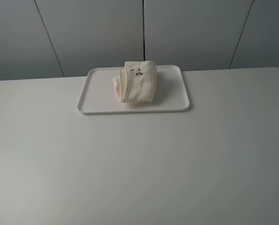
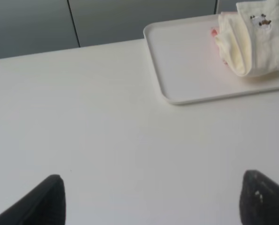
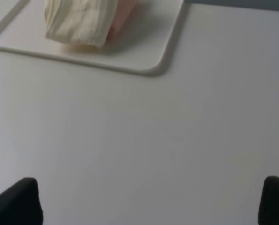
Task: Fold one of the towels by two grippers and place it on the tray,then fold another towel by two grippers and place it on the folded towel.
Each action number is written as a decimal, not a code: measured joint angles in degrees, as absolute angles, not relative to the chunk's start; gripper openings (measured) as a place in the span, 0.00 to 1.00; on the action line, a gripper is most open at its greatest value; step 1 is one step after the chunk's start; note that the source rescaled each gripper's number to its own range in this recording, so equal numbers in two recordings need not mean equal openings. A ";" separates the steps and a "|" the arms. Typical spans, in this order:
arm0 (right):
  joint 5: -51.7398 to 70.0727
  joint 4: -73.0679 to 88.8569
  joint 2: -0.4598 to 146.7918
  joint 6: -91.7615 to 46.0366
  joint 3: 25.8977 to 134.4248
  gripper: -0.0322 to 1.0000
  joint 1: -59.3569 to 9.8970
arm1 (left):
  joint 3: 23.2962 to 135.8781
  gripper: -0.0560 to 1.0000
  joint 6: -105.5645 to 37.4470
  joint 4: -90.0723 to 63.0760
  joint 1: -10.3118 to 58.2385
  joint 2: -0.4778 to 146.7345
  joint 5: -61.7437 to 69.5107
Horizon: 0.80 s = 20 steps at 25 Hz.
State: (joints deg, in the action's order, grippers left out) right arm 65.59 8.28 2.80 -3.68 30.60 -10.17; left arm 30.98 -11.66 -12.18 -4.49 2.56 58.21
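On the tray (image 1: pixel 177 89), cream-white towel (image 1: pixel 138 84); both pincers well apart.

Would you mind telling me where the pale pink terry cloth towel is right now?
It lies on the flat white plastic tray at the table's far middle, almost hidden under the folded cream-white towel; only a pink edge peeks out in the wrist views.

Your left black two-fingered claw (image 2: pixel 153 199) has its jaws spread wide, only the two dark fingertips (image 2: pixel 41 201) showing. Your right black two-fingered claw (image 3: pixel 151 201) is equally wide apart. Neither grips anything, and neither arm appears in the high view.
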 joint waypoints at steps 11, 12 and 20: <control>64.10 8.14 0.24 -3.83 29.92 1.00 -10.17 | 29.52 0.96 -4.21 -6.81 -4.49 0.00 61.99; 64.10 8.14 0.24 -3.83 29.92 1.00 -10.17 | 29.52 0.96 -3.79 -6.26 -4.49 0.00 61.99; 63.67 7.83 0.15 -4.04 29.48 1.00 -10.17 | 29.52 0.96 -2.15 -5.07 -4.49 0.00 61.99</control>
State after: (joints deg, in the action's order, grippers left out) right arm 63.67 7.83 0.15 -4.04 29.48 -10.17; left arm 29.52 -2.15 -5.07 -4.49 0.00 61.99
